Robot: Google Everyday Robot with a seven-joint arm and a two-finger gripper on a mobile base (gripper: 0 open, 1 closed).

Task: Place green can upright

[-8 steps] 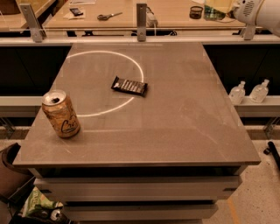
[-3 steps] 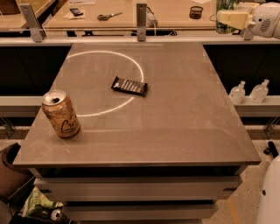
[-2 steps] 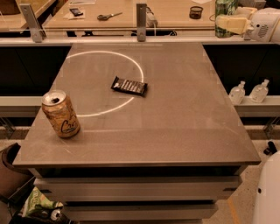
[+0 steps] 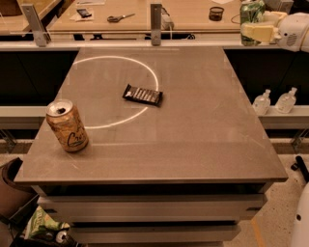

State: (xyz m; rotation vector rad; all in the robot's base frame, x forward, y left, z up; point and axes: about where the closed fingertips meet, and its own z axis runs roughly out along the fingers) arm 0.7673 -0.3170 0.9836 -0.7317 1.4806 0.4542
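The green can [image 4: 251, 11], green-and-white patterned, is at the top right, above and beyond the table's far right corner. It stands roughly upright in the air. My gripper [image 4: 253, 25], with cream fingers [image 4: 258, 32] on a white wrist, reaches in from the right edge and is shut on the can's lower part. The can's bottom shows just below the fingers.
An orange-tan can [image 4: 67, 126] stands upright, opened, near the front left of the grey table [image 4: 203, 140]. A dark candy bar [image 4: 142, 95] lies mid-table on a white circle line. Two clear bottles [image 4: 274, 101] stand on a ledge at right. A far bench holds scissors [image 4: 120, 18].
My gripper has moved down at the top right with the green can in it, bringing the can closer to the table's far right corner. The orange-tan can and candy bar have not moved.
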